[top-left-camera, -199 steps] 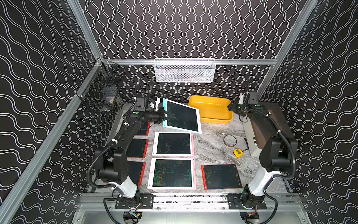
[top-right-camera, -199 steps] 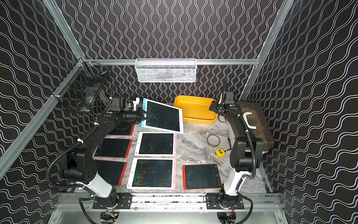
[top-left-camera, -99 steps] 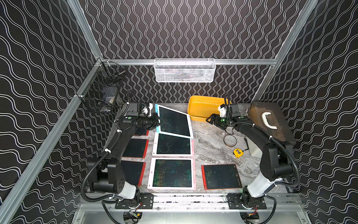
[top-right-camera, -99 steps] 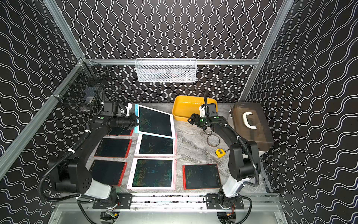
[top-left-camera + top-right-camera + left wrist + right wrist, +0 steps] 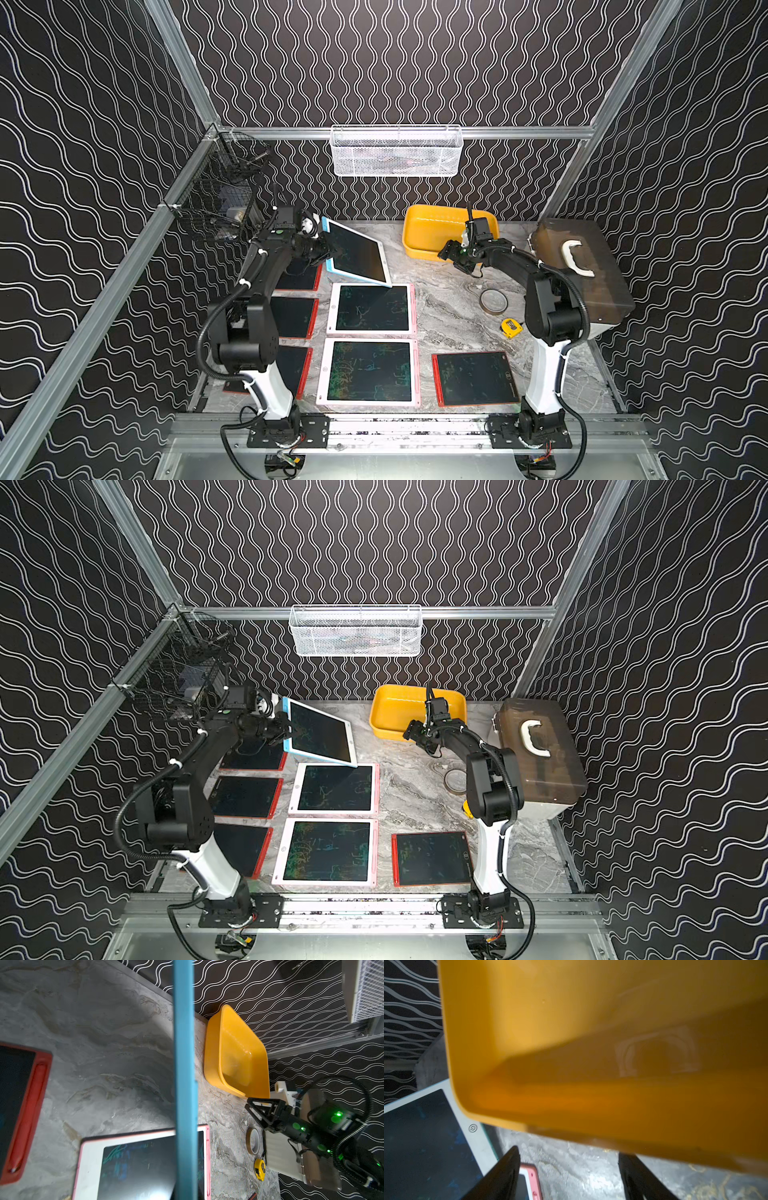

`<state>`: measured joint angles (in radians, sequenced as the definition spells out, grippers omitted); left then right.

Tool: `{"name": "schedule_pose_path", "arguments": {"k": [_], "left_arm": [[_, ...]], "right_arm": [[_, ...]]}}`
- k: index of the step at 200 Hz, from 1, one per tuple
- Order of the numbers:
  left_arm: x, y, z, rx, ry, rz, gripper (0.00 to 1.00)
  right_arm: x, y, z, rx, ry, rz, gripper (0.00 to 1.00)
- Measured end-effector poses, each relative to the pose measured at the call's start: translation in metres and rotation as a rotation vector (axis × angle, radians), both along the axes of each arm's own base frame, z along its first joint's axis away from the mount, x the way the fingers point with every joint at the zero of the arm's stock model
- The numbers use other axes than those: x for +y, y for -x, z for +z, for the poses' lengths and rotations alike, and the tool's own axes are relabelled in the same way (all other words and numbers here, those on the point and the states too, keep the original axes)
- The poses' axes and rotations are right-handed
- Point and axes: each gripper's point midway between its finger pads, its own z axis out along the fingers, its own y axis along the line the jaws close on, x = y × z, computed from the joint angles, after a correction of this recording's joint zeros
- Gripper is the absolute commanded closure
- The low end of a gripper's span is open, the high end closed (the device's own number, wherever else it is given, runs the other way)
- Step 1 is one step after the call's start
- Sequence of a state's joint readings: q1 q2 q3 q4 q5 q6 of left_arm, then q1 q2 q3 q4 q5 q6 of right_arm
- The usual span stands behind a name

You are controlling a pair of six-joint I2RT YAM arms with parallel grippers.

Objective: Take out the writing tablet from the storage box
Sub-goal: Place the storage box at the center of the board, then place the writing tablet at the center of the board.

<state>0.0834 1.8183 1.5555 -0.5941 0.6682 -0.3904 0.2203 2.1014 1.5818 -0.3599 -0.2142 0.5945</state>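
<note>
One writing tablet (image 5: 359, 253) is out of the storage box (image 5: 432, 232), clenched tilted over the desk (image 5: 449, 320) by the left hand (image 5: 327, 252), right hand (image 5: 447, 253) released nearby; next probably comes laying it flat.

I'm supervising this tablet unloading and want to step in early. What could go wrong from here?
1. The left gripper pinches the blue-framed writing tablet by one edge only; tilted like this, it may slip or swing.
2. Its low corner sits by the pink-framed tablet's far edge; lowering there could land on it.
3. The open right gripper sits close to the storage box wall and might nudge it.
</note>
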Motion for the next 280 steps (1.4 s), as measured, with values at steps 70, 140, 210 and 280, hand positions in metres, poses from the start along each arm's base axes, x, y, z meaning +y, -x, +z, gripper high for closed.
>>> {"name": "schedule_pose_path", "arguments": {"k": [70, 140, 210, 280], "left_arm": [[0.016, -0.059, -0.043, 0.048, 0.135, -0.033, 1.0], [0.009, -0.083, -0.092, 0.104, 0.304, -0.114, 1.0], [0.004, -0.093, -0.128, 0.153, 0.342, -0.174, 1.0], [0.01, -0.074, -0.152, 0.229, 0.311, -0.182, 1.0]], "right_arm": [[-0.081, -0.023, -0.02, 0.052, 0.027, -0.313, 0.77], [-0.12, -0.027, -0.016, 0.051, 0.026, -0.417, 0.77], [-0.14, -0.022, 0.02, 0.002, 0.043, -0.426, 0.73], [-0.141, -0.013, 0.022, 0.006, 0.056, -0.409, 0.72]]}}
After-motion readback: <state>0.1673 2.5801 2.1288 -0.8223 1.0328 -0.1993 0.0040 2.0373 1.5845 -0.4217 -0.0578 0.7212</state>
